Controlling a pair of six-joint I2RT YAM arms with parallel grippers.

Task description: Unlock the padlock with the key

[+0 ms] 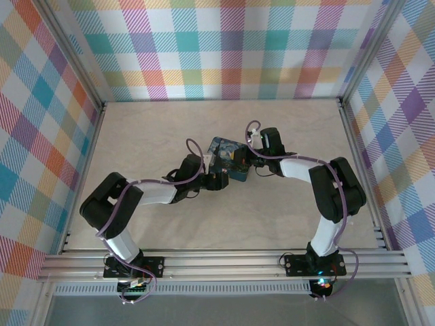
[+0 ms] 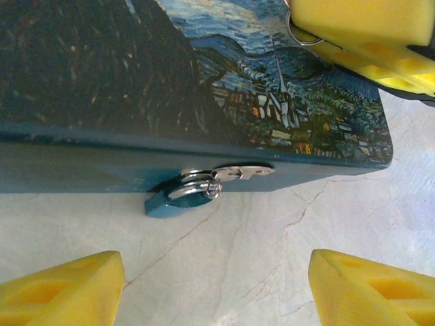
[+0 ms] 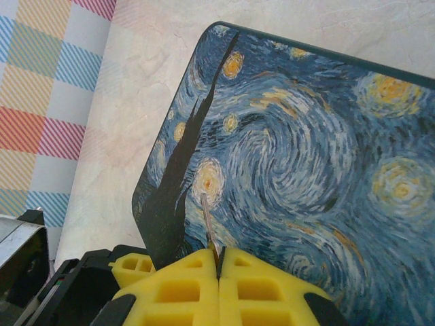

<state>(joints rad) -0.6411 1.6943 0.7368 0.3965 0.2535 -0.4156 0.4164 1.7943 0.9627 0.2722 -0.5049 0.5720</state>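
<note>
A dark-blue rectangular tin (image 1: 228, 161) lies flat near the middle of a pale, marble-patterned table (image 1: 149, 129). Its lid bears a swirling night-sky painting with yellow stars, a dark cypress and a small village with a church spire. Plaid walls (image 1: 224, 47) in pink, teal, yellow and purple enclose the table on three sides. Silver aluminium rails (image 1: 224, 261) run along the near edge.

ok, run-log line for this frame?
left gripper: open, facing padlock | padlock: hanging on hasp at tin front, key not inserted | right gripper: shut on key, over tin lid
</note>
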